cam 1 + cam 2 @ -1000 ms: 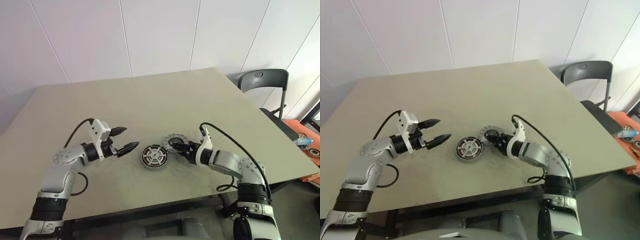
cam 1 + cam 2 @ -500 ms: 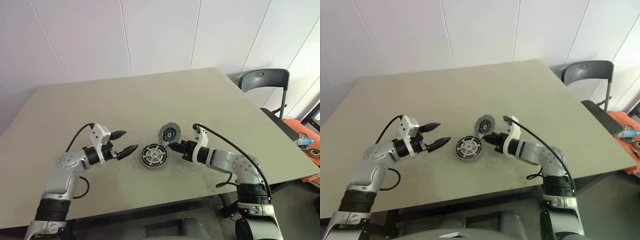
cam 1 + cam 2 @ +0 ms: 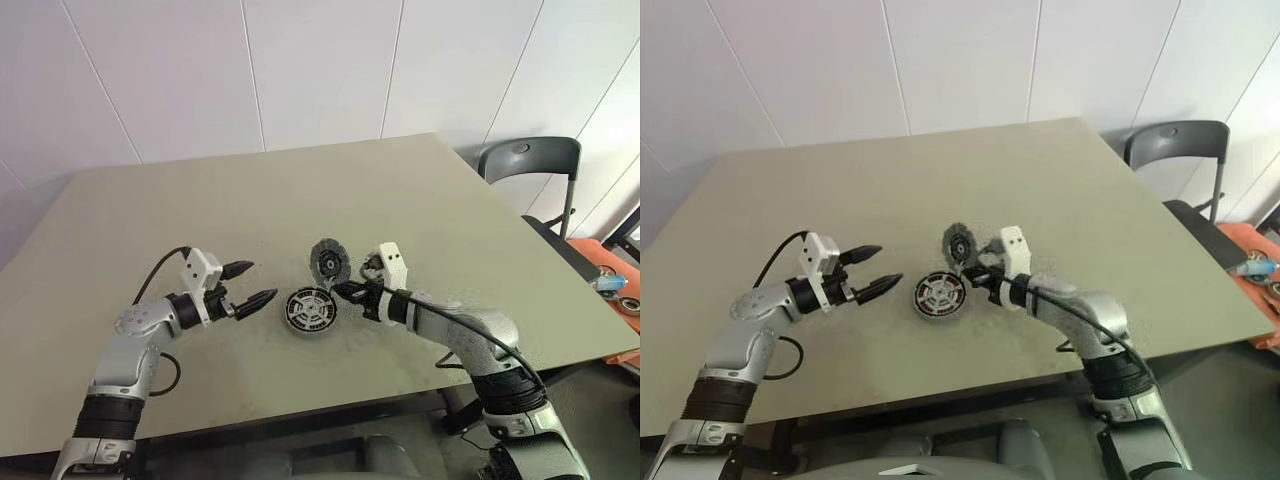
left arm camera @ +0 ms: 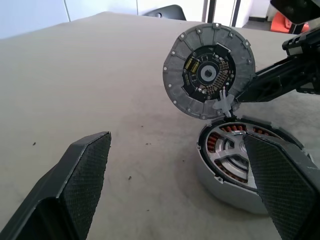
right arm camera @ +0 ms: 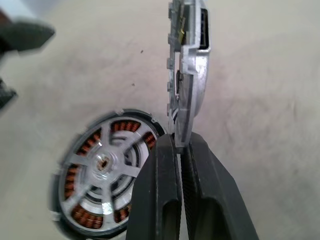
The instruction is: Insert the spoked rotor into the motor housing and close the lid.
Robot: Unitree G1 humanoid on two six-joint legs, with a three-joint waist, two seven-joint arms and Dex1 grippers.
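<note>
The motor housing lies flat on the table's middle, its copper windings showing. Inside it sits the spoked rotor, silver spokes around a small hub. My right gripper is shut on the lower edge of the lid, a grey notched disc held upright on edge just above the housing's far right side. In the right wrist view the lid stands edge-on between the fingers. My left gripper stands open just left of the housing, level with it, nothing between its fingers.
A dark chair stands past the table's right far corner. An orange bin with small parts sits off the right edge. The tan table stretches bare behind the housing.
The lid lay flat on the table under the right gripper; the gripper closed on it, lifted it and rolled it upright, then carried it slightly left toward the housing. The left gripper stayed put.
</note>
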